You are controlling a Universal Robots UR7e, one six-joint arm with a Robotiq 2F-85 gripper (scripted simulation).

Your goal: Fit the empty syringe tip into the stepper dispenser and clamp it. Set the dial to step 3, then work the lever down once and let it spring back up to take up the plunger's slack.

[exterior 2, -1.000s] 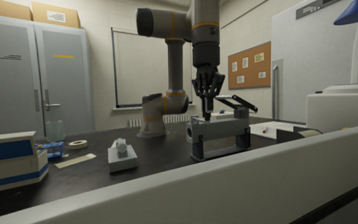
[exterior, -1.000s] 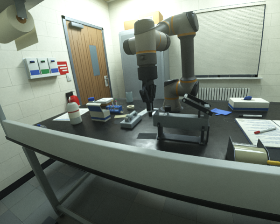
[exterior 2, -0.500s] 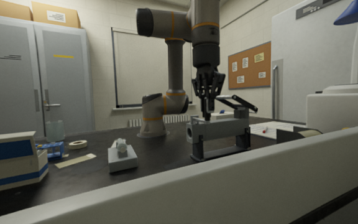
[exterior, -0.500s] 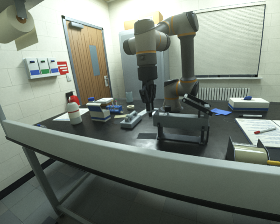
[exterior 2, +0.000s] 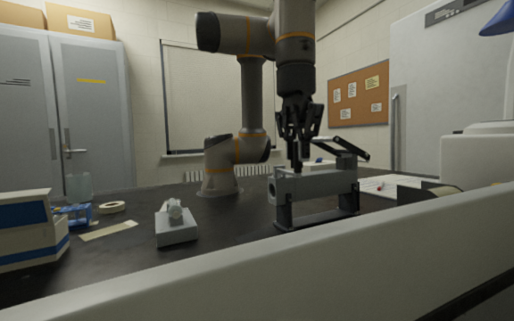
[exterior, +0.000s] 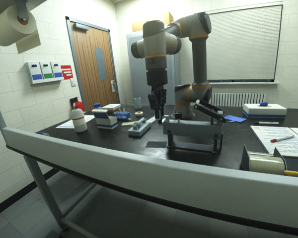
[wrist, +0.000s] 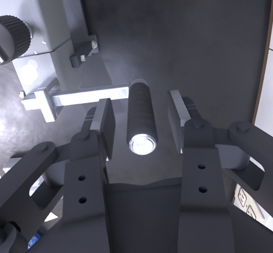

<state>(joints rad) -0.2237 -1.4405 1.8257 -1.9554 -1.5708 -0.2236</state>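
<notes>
A ribbed dark clamp handle (wrist: pixel 141 117) sticks out on a bright bar from the socket end of the grey stepper dispenser (exterior: pixel 193 128), and my gripper (wrist: pixel 141 114) hangs straight above it. The gripper is open and holds nothing; the handle stands between the fingers with room on each side. The dispenser's black lever (exterior: pixel 210 110) slopes up at its far end. Its knurled dial (wrist: pixel 11 38) sits on top near the socket end. The syringe tip (exterior 2: pixel 174 207) lies on a grey cradle block (exterior: pixel 139 128) left of the dispenser.
A blue-and-white box (exterior: pixel 104 118) stands left of the cradle, with a white bottle (exterior: pixel 78 120), a blue tube rack (exterior: pixel 121 115) and a tape roll (exterior: pixel 139 113) around it. Papers with a red pen (exterior: pixel 281 138) lie right of the dispenser. A raised rail runs along the bench's near edge.
</notes>
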